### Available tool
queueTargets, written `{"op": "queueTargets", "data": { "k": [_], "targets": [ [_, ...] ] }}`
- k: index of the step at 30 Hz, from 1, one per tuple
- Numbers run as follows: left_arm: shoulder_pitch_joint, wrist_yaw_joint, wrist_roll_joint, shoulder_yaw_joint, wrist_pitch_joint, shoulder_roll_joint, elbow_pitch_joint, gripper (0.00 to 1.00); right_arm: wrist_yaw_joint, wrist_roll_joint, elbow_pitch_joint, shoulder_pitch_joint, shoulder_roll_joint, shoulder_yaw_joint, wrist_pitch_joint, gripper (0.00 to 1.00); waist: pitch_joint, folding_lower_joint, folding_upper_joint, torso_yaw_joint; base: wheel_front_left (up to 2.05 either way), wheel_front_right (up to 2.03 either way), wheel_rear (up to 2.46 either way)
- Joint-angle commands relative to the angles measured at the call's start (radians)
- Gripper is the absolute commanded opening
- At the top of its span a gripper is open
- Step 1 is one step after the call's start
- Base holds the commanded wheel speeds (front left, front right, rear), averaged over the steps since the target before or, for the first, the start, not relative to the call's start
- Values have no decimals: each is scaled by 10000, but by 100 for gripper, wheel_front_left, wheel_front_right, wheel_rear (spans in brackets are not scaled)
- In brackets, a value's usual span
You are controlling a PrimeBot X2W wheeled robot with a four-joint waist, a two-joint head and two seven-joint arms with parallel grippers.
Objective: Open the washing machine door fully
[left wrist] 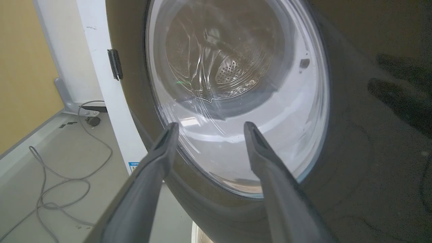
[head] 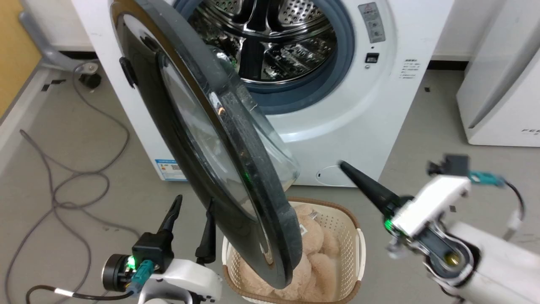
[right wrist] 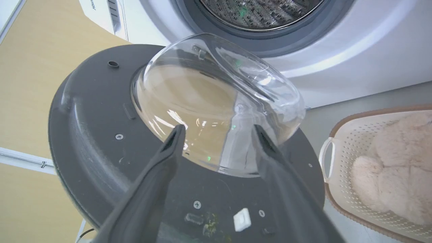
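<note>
Grey floor [head: 422, 126] runs under everything, with a loose cable [head: 55, 185] looping off to your left and a basket [head: 356, 236] holding a plush toy [head: 312, 261] at the foot of the machine [head: 358, 114].

Your left gripper [head: 195, 198] is spread wide and holds nothing. Its fingers point up at the glossy outer face of the door [head: 177, 126], low on the round window, and the nearer finger stands just beside the door's lower rim. Whether a tip touches the glass you can't tell from here.

Your right gripper [right wrist: 219, 126] is open too, and empty. In the head view it sits apart from the door, off to the right and above the basket's far side, pointing towards the machine's front. Its wrist view looks at the door's grey inner side, with the bulging glass bowl [right wrist: 216, 101] framed between the two fingers.

The door stands partly open, hinged on the machine's left, edge-on to the head camera and hanging over the basket. It lies between your two grippers, and behind it the drum [head: 274, 38] is exposed.
</note>
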Motion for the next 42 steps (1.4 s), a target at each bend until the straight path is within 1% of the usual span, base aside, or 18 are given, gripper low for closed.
{"op": "queueTargets", "data": {
  "k": [1,3,5,9,13,15,17,23,25,27,29,31,33,34,38,42],
  "targets": [
    [185,62,-56,55,-45,102,2,100,10,-241,50,450,-177,-225,-96,100,-100,1,0,-75,0,0,0],
    [276,123,-74,101,-40,146,-27,100,10,-767,474,1132,-240,-1259,-126,100,-170,1,0,-176,0,0,0],
    [368,168,-110,148,-29,189,-49,100,10,-1566,958,2002,-81,-2493,-131,100,-253,1,0,-255,0,0,0],
    [569,241,-203,247,2,276,-96,100,10,-3435,1483,3838,622,-4819,-134,100,-394,1,0,-391,0,0,0],
    [738,288,-269,295,37,352,-120,100,10,-6052,1695,5341,1380,-7237,-135,100,-522,1,0,-458,0,0,0],
    [804,310,-288,296,58,375,-141,100,10,-7427,1553,6000,1846,-8382,-136,100,-565,1,0,-465,0,0,0],
    [864,344,-315,311,72,393,-164,100,10,-8789,1291,6546,2311,-9259,-136,100,-603,1,0,-479,0,0,0],
    [939,403,-374,309,111,431,-208,100,10,-12963,216,7618,3668,-11520,-121,100,-682,1,0,-447,0,0,0],
    [929,422,-379,296,137,444,-242,100,10,-14262,-292,7803,4198,-12195,101,100,-675,1,0,-427,0,0,0],
    [903,426,-390,298,146,474,-260,100,10,-15603,-993,7927,4681,-12751,460,100,-650,1,0,-406,0,0,0],
    [873,434,-396,293,147,496,-268,100,10,-16989,-1791,8064,5012,-13142,885,100,-626,1,0,-377,0,0,0],
    [845,446,-405,294,145,516,-270,100,10,-18231,-2513,8217,5229,-13325,1287,100,-607,1,0,-349,0,0,0],
    [824,453,-418,291,141,532,-261,100,10,-19078,-3063,8382,5361,-13323,1622,100,-602,1,0,-330,0,0,0],
    [824,453,-418,291,141,532,-261,100,10,-19078,-3063,8382,5361,-13323,1622,100,-602,1,0,-330,0,0,0],
    [807,470,-438,268,137,553,-227,100,10,-20003,-3554,8776,5454,-13080,2085,100,-625,1,0,-300,0,0,0],
    [797,507,-439,227,153,562,-207,100,10,-20158,-3492,9151,5465,-12823,2314,100,-650,1,0,-270,0,0,0]
  ]
}}
